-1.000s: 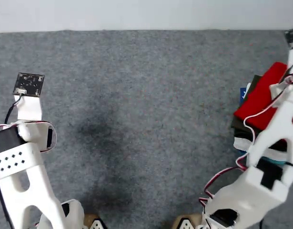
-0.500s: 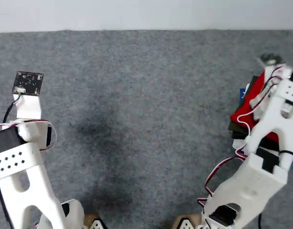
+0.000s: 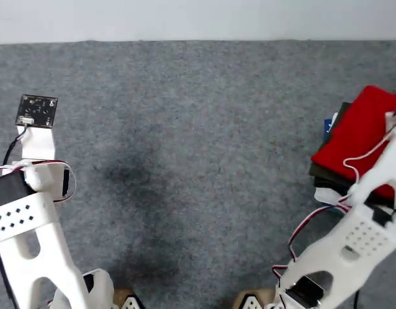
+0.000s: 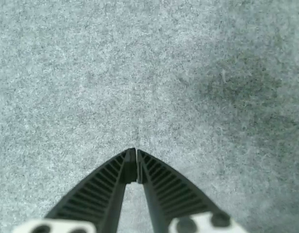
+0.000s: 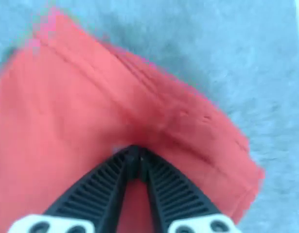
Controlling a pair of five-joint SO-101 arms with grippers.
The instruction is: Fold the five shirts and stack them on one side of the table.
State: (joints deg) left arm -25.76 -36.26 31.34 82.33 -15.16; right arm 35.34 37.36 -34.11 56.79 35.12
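Grey felt surface, pale wall along the 12 o'clock edge. Dark shadow patch on the felt, around 8 o'clock from centre.

The stack of folded shirts sits at the 3 o'clock edge of the surface. The red shirt is on top, folded, lying at a slant. A dark shirt peeks out under it on the 9 o'clock side, and a white shirt shows lower down toward 6 o'clock. A blue corner sticks out at the stack's 9 o'clock edge. How many layers there are, cannot tell.

The right arm comes up from 5 o'clock and leans across the 6 o'clock part of the stack, covering some of it. Red and white wires loop along it. In the right wrist view the right end effector is pressed together, tips meeting directly over the red shirt, near a folded edge. Touching or just above, cannot tell; cannot tell if any cloth is caught.

The left arm stands at 8 o'clock, well apart from the stack, with its camera board pointing toward 12 o'clock. In the left wrist view the left end effector is pressed together, tips meeting over bare grey surface.
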